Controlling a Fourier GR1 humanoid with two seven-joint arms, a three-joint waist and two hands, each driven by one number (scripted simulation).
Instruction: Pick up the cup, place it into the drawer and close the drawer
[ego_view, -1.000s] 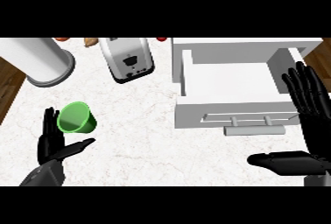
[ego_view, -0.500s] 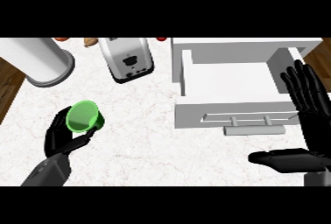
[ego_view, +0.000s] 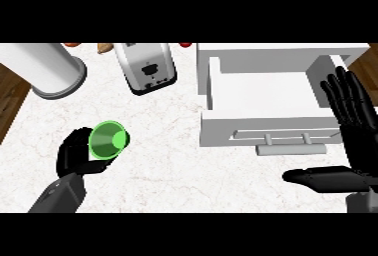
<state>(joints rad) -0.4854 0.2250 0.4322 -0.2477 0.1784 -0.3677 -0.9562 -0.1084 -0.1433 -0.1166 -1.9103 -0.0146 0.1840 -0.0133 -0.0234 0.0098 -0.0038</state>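
A green cup (ego_view: 109, 140) is tilted, its mouth facing up toward me, at the left of the marble counter. My left hand (ego_view: 77, 158) is curled round it from the left and below, hiding part of its wall. The white drawer (ego_view: 221, 116) stands pulled out at the upper right, its inside bare, with a bar handle (ego_view: 291, 149) on its front. My right hand (ego_view: 353, 125) rests open at the right edge, fingers straight up beside the drawer's right wall and thumb pointing left.
A white cylinder canister (ego_view: 43, 70) stands at the back left. A white and grey toaster (ego_view: 146, 67) sits behind the cup, left of the drawer. Wooden floor shows past the counter's left edge.
My left hand went from open beside the cup to curled round it. The cup has tipped and shifted slightly right. The right hand has barely moved.
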